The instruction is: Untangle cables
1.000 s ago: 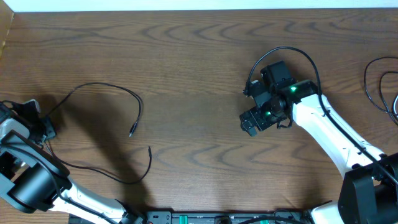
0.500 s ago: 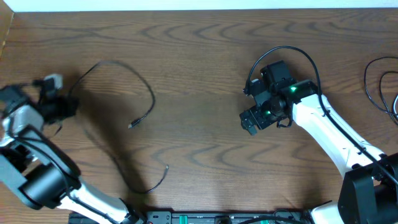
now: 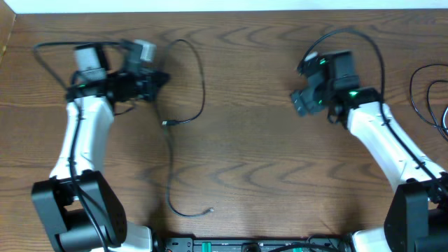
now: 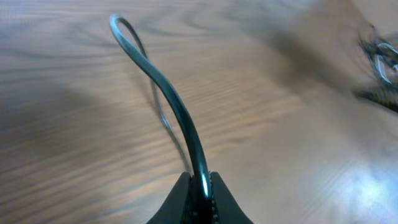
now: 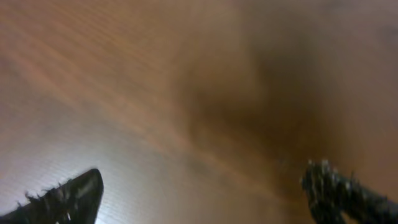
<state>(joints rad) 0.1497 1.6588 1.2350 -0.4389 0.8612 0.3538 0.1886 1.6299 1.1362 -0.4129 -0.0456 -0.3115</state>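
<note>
At the far left of the dark brown wood-grain table (image 3: 252, 161), the left claw (image 3: 158, 79) is pressed together on a thin black cable (image 3: 204, 91). The left wrist view shows the cord pinched between the fingertips (image 4: 178, 205) and rising from them in a narrow loop. Seen from overhead, the cable arcs far and right of the claw, then curves back nearward to a small plug end (image 3: 166, 124). Another stretch runs down the table to a second plug end (image 3: 210, 209) close to the near edge. The claw's body hides where the two stretches meet, so whether they cross cannot be told.

Right of centre on the far side, the right claw (image 3: 300, 104) hangs over bare wood, well apart from that cable. Its fingers stand wide apart with nothing between them. The right wrist view is badly blurred and shows only the two tips low in the picture.

At the right edge lie thin black cords (image 3: 418, 91) in curves cut off by the frame, so their full run is out of sight. A dark blurred shape (image 4: 379, 62) at the right of the left wrist view is too smeared to name.
</note>
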